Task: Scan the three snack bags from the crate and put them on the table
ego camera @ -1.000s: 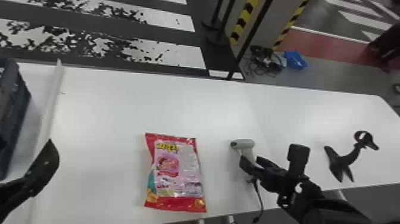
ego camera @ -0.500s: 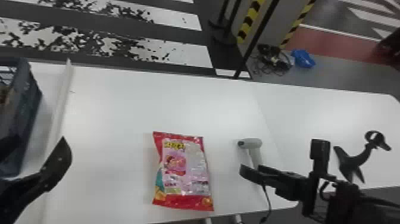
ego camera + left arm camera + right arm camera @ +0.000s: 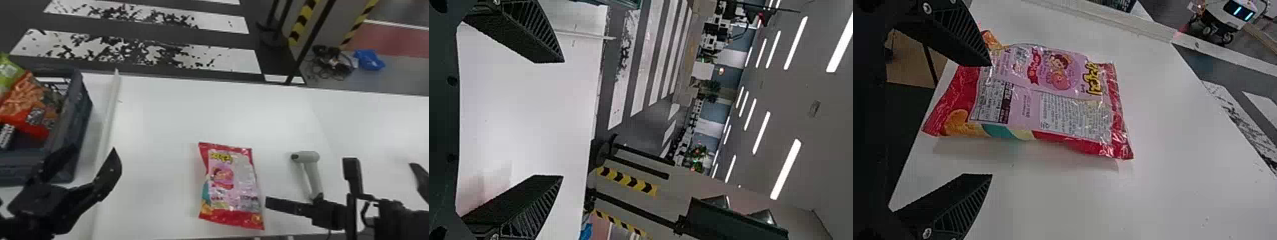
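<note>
Passable above the tabletop between the white strip and the snack bag, and from the bag to the far edge. Obstructed at left, past the strip, by the crate; right of the bag, by the scanner.

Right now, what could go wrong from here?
Left gripper might bump the crate: in the head view a finger overlaps its near corner. The orange bag and green bag overlap in there, so one grab could drag both. Right gripper is open, one finger close to the pink bag, so swinging to the scanner may nudge that bag.
</note>
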You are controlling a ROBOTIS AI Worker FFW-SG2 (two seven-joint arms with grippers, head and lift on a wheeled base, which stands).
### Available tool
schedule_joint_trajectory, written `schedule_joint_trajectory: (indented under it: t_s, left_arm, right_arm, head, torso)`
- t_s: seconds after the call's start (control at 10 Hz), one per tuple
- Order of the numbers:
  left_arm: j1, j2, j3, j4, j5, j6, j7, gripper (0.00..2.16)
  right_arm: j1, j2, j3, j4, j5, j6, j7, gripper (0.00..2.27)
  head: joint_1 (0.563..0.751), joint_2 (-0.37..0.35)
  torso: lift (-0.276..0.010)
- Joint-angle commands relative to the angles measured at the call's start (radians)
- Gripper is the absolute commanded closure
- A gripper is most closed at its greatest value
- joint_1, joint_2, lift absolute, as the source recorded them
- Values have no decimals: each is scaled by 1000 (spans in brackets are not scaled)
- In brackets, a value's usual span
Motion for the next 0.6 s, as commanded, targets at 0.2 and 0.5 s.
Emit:
schedule_joint_trajectory:
  t_s: [0.2,0.5]
  left_arm:
    - [14,1,7,-4,-2,-9,-1,33]
    - [15,-1,7,-4,-5,-12,-1,33]
  right_arm:
    - [-89,-7,99,167,50,-91,41,97]
    - [-119,-6,159,235,70,-143,77,97]
  head:
    - [695,-115]
    - [695,-89]
  torso:
    - [-94]
    - [-94]
